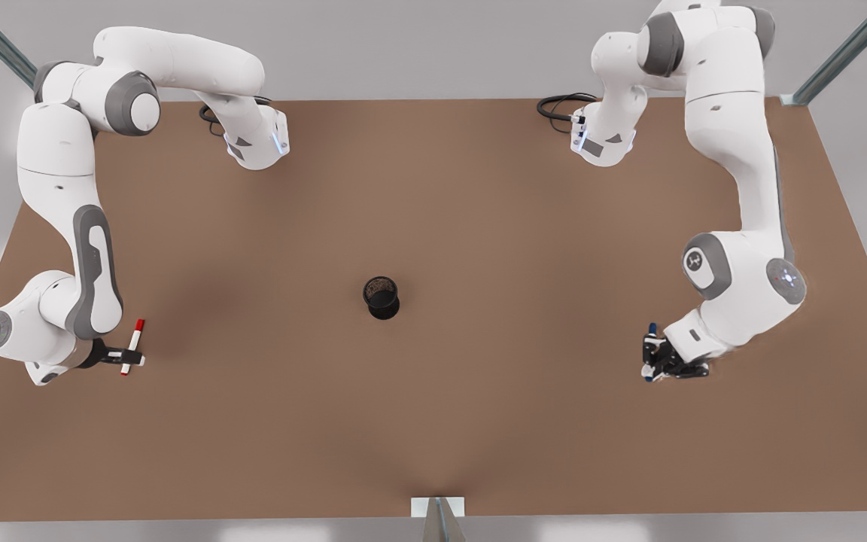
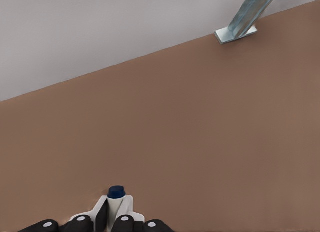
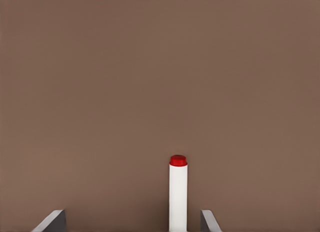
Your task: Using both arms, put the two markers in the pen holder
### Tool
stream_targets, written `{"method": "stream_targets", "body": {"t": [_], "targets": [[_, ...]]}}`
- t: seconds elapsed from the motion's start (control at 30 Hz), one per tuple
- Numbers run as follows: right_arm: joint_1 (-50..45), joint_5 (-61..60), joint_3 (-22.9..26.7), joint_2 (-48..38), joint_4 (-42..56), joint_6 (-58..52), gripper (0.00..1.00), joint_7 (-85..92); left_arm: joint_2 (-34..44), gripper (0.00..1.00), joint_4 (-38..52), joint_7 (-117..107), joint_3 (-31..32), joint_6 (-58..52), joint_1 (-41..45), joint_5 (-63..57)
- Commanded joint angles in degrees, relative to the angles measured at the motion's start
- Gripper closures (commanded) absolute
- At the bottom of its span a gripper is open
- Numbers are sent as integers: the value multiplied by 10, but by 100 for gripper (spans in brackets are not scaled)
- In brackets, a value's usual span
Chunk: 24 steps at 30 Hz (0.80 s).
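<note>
Altogether, two markers, one pen holder and two arms are seen on the brown table point(image 1: 433, 421).

The red marker point(image 1: 132, 348) lies at the front view's left, with the right gripper point(image 1: 123, 358) placed around its middle. In the right wrist view the red marker point(image 3: 178, 192) stands between two grey fingertips point(image 3: 52, 221) that are spread wide and clear of it, so nothing is gripped.

The blue marker point(image 1: 652, 331) is at the front view's right, within the left gripper point(image 1: 658, 363). In the left wrist view its blue-capped end point(image 2: 116, 193) is seen poking out from between the black fingers point(image 2: 125, 224), which are closed against it.

The black mesh pen holder point(image 1: 381, 296) stands upright at mid-table, well apart from both markers.
</note>
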State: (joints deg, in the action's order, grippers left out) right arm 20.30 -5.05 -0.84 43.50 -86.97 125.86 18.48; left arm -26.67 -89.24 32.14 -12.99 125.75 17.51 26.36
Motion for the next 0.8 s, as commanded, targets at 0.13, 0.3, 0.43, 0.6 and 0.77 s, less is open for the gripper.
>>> {"method": "stream_targets", "body": {"t": [0.13,0.3,0.43,0.6,0.77], "targets": [[-14,41,3,-1,-9,1,0,24,7,79,16,-238,39,-33,136,202],[-18,56,4,6,-14,0,0,-4,-8,79,63,143,93,32,176,315],[-12,64,3,7,-21,-18,0,-2,-44,79,95,443,122,62,176,424],[14,61,1,9,-15,-20,1,11,-77,79,115,530,177,123,176,483],[5,63,0,11,-16,-20,19,14,-109,79,134,612,205,165,176,520]]}}
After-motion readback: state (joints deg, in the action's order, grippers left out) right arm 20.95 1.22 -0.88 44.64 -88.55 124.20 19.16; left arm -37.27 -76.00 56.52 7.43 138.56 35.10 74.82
